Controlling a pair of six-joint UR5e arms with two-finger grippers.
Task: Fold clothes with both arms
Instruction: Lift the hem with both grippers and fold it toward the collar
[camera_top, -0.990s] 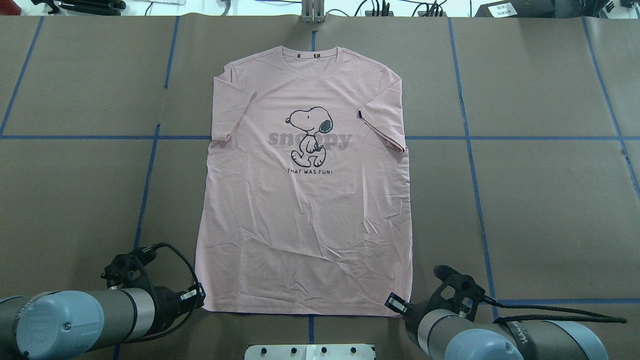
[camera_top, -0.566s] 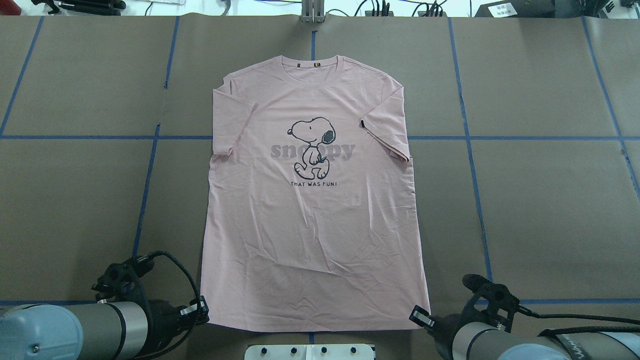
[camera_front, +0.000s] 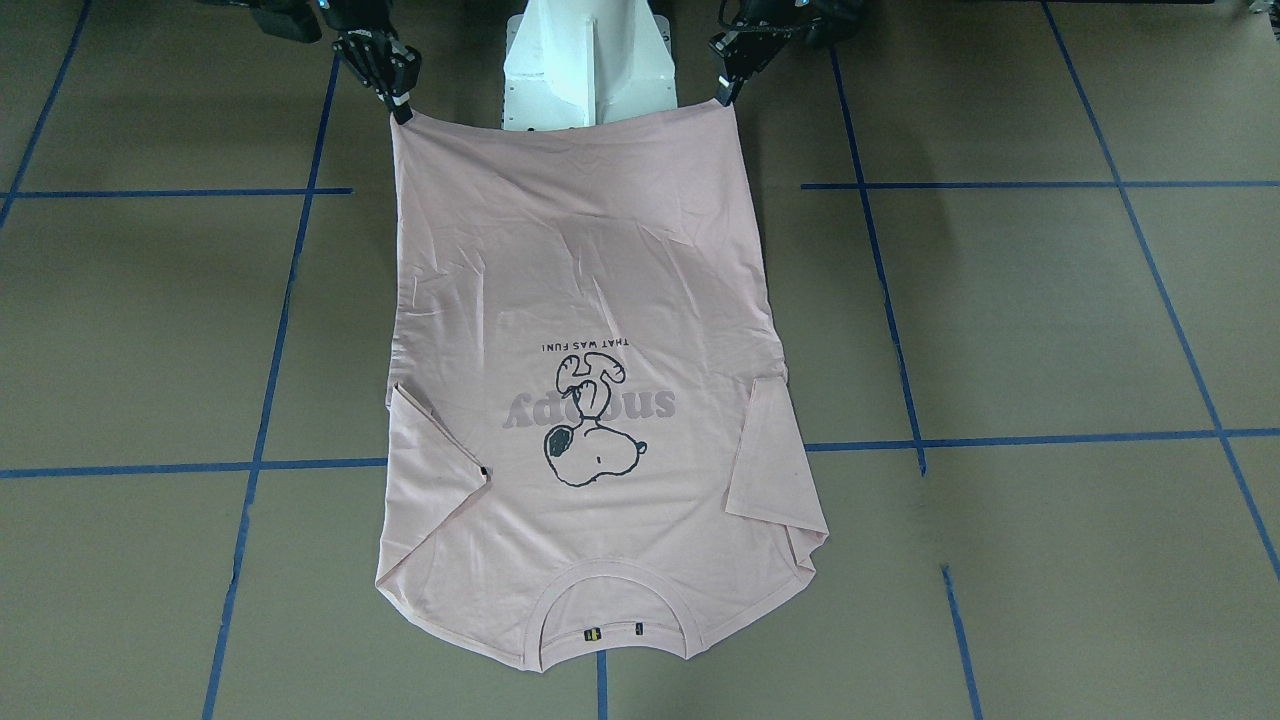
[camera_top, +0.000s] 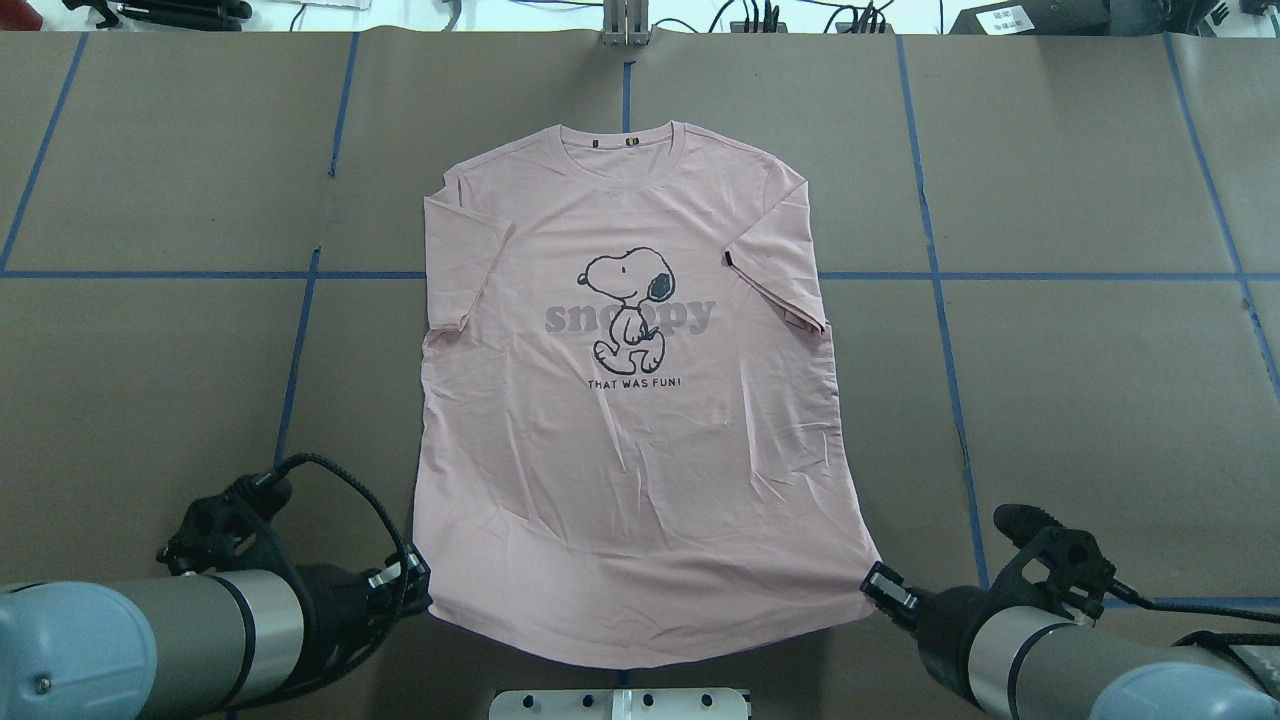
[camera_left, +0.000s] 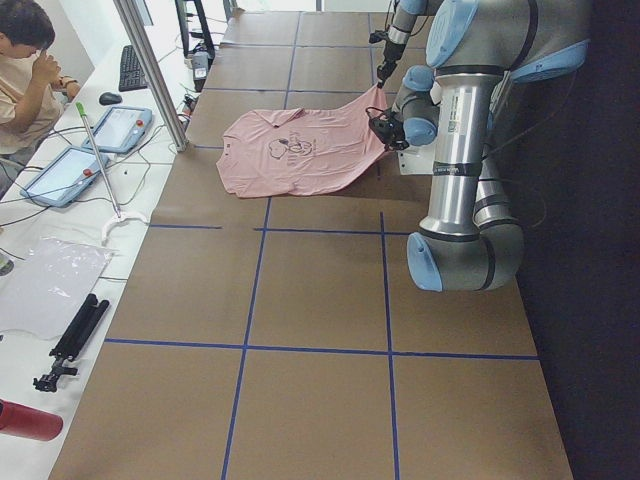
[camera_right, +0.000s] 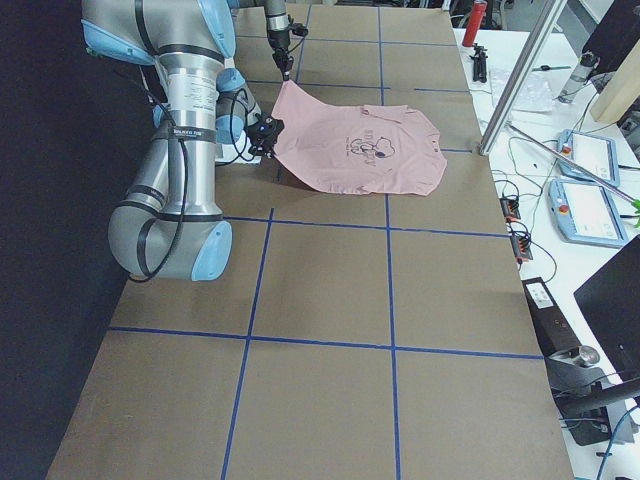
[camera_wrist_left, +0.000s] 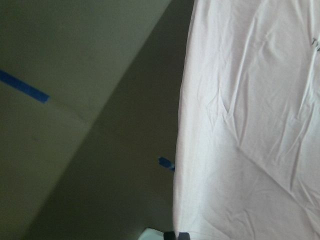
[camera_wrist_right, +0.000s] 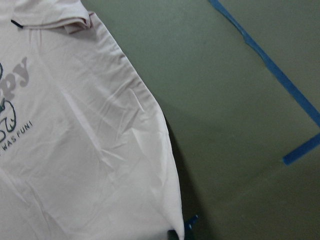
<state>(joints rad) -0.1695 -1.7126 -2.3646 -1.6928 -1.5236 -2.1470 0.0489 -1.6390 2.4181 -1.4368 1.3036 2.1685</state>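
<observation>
The pale pink T-shirt (camera_top: 640, 440) lies face up, with the Snoopy print (camera_top: 630, 310) showing and the collar at the far side. It also shows in the front-facing view (camera_front: 590, 300). My left gripper (camera_top: 415, 588) is shut on the hem's left corner, on the right in the front-facing view (camera_front: 722, 95). My right gripper (camera_top: 878, 585) is shut on the hem's right corner (camera_front: 400, 108). The hem is stretched between them and held a little above the table. Both sleeves are folded inward. The wrist views show the shirt's side edges (camera_wrist_left: 240, 130) (camera_wrist_right: 80, 150).
The brown table cover (camera_top: 1050, 400) has blue tape lines (camera_top: 945, 330). The white pedestal base (camera_front: 585, 60) stands right behind the hem. A metal post (camera_left: 150, 70), tablets (camera_left: 120, 128) and a seated person (camera_left: 25, 70) are beyond the table's far edge.
Both grippers have drawn the hem toward the robot and raised it, and the right gripper moved outward. The whole shirt has slid a little toward the robot, and the hem now bows.
</observation>
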